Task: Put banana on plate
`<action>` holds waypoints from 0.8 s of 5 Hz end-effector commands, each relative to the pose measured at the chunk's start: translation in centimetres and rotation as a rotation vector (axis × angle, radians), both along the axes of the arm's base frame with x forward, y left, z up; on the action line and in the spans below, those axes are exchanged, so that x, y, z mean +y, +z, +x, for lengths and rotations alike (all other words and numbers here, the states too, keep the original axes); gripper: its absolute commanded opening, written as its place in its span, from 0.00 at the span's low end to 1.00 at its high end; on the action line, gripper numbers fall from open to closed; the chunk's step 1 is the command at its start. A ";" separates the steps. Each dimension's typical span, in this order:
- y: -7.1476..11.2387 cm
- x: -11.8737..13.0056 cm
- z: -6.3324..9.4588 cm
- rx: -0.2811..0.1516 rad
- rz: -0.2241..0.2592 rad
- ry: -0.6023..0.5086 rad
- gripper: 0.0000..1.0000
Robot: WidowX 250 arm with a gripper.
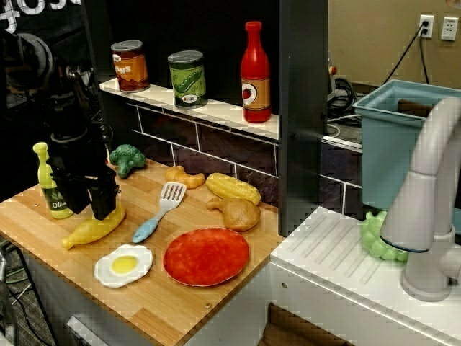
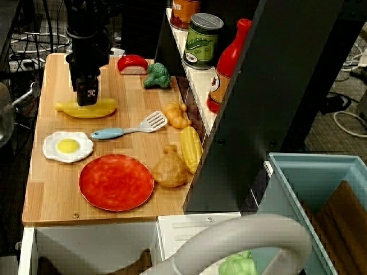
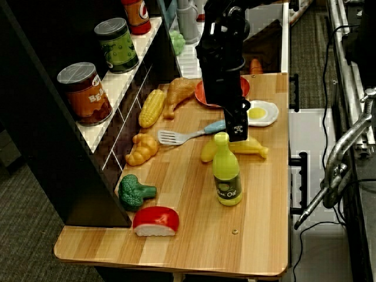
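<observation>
Black gripper (image 2: 86, 98) down on the middle of the yellow banana (image 2: 86, 108), fingers apparently astride it, though whether pinching it or merely straddling it cannot be told from any view. Banana flat on the wooden desk (image 2: 51, 195) toward its far left in the view from above, with the white fried egg (image 2: 67, 146) just near of it, the blue-handled spatula (image 2: 128, 129) to its right, and the olive oil bottle (image 3: 227, 170) close beside it in the end-on view. Red-orange plate (image 2: 116, 182) near of the egg and spatula, well apart from the banana, with nothing on it.
</observation>
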State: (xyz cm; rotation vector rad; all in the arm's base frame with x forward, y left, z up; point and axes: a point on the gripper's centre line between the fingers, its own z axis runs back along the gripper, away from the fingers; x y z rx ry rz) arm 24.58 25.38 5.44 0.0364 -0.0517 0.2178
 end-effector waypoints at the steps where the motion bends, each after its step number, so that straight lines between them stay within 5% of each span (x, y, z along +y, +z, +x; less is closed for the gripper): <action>1: 0.5 0.5 0.3 -0.021 0.041 -0.004 1.00; 4: -1.0 1.0 -0.7 0.011 0.070 -0.011 1.00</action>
